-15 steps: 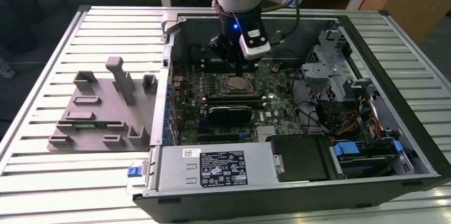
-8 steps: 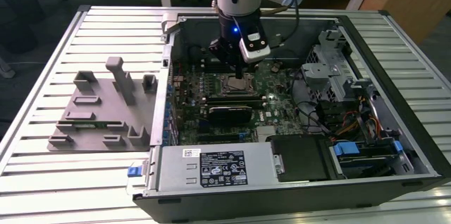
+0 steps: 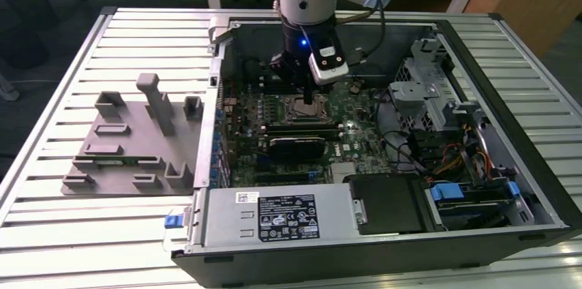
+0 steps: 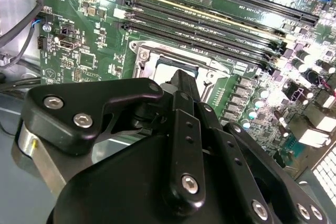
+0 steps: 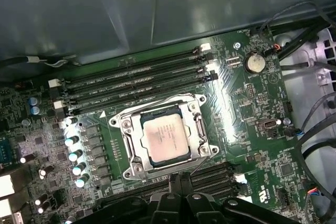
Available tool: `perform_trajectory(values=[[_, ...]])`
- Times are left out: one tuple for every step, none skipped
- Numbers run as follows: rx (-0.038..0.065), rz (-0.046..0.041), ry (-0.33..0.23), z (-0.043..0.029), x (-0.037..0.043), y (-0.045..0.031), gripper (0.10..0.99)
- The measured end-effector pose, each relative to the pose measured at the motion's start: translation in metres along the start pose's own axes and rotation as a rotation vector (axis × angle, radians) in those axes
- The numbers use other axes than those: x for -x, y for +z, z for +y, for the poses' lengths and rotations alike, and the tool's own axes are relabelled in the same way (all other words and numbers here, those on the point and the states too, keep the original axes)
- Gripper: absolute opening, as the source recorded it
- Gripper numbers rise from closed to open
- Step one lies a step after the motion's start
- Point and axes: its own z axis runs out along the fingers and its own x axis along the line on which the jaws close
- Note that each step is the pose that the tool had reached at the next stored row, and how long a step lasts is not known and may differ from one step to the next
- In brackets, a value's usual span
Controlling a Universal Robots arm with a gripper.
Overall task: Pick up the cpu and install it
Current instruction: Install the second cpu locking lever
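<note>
The cpu [image 5: 167,136] lies flat in the socket [image 5: 126,129] on the motherboard [image 5: 252,103], silver top up, directly under and a little ahead of the gripper [image 5: 178,182]; in the first wrist view the fingertips [image 5: 172,181] come together into a narrow point at the socket's near edge, with no gap seen between them and nothing held; I take them as closed and empty, though the very tips are partly hidden. In the exterior view the gripper [image 3: 309,98] hangs just above the socket [image 3: 300,106], inside the open case [image 3: 509,166]; in the second wrist view the black linkage hides most of the socket [image 4: 157,59], and only a corner of the chip's seat shows beyond it.

By my judgement the chip is light, stiff and thin; the metal lid is smooth and could slip under a poor pinch; the underside contacts and the socket's pins are fragile, so tilting or dragging it would be the danger. The safe hold would be across two opposite edges of the rim, kept level, never on the top face alone; seated in the frame as it is, those edges leave little room for fingers. The memory slots [image 5: 136,85] lie on both sides of the socket, one bank close by the tool.
</note>
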Motion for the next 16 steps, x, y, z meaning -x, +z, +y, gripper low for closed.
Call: perform_trajectory(values=[[0.000,0.0000,0.000,-0.0001,0.0000,0.0005,0.106],[0.000,0.0001,-0.001,-0.0003,0.0000,0.0009,0.106],[0.000,0.0001,-0.001,-0.0004,0.0000,0.0015,0.106],[0.000,0.0001,-0.001,-0.0006,-0.0001,0.0019,0.106],[0.000,0.0001,-0.002,-0.0007,-0.0001,0.0025,0.106],[0.000,0.0001,-0.002,-0.0009,-0.0001,0.0030,0.106],[0.000,0.0002,-0.002,-0.0010,-0.0001,0.0035,0.106],[0.000,0.0002,-0.003,-0.0012,-0.0001,0.0041,0.106],[0.000,0.0003,-0.003,-0.0014,-0.0001,0.0046,0.106],[0.000,0.0003,-0.003,-0.0016,-0.0001,0.0052,0.106],[0.000,0.0003,-0.003,-0.0018,-0.0001,0.0058,0.106],[0.000,0.0004,-0.003,-0.0020,-0.0001,0.0063,0.106],[0.000,0.0004,-0.003,-0.0022,-0.0001,0.0069,0.106],[0.000,0.0005,-0.004,-0.0025,-0.0001,0.0075,0.106],[0.000,0.0005,-0.004,-0.0029,-0.0001,0.0081,0.106],[0.000,0.0005,-0.004,-0.0031,-0.0002,0.0086,0.106]])
